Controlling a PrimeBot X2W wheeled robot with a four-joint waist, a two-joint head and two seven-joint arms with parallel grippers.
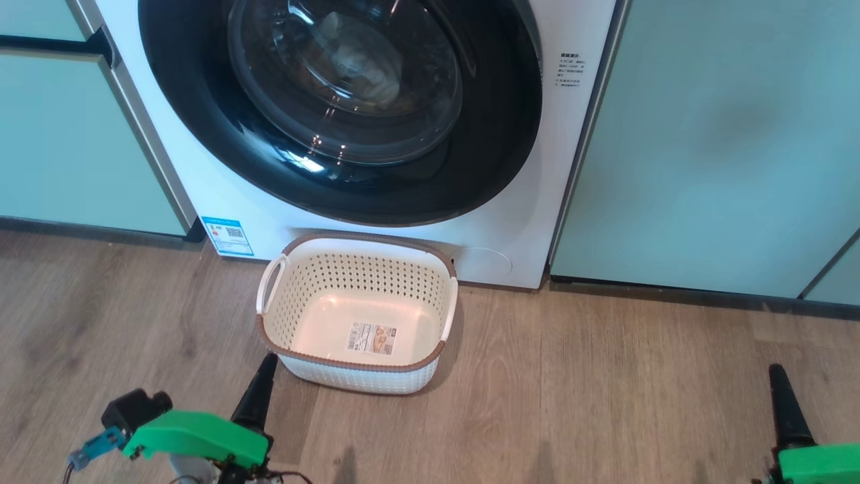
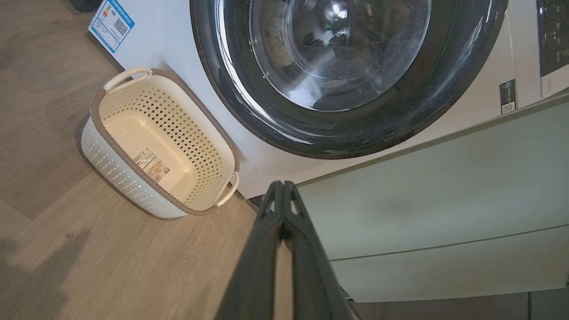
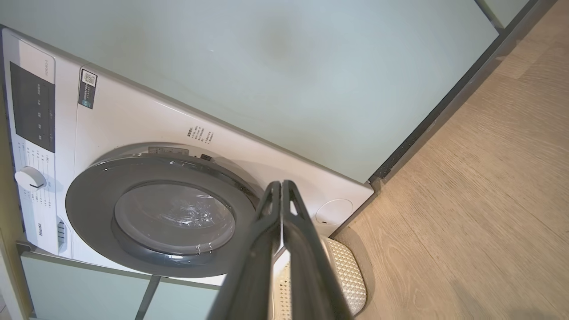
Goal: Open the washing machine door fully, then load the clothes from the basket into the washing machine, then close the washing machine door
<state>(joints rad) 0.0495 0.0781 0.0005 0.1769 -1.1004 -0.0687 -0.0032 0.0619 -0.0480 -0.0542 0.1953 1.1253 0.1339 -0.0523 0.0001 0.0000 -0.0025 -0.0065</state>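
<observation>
Only label point(image 1: 371, 338) in basket point(image 1: 363, 272); washer door point(image 1: 470, 168) shut

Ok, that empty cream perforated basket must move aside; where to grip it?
Probably the white loop handle on the left end of the cream perforated plastic basket, from the left: it stands off the wall, leaving a gap for one finger of the shut left gripper.

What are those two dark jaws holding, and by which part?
Nothing: the left gripper and the right gripper both have their jaws shut and empty.
</observation>
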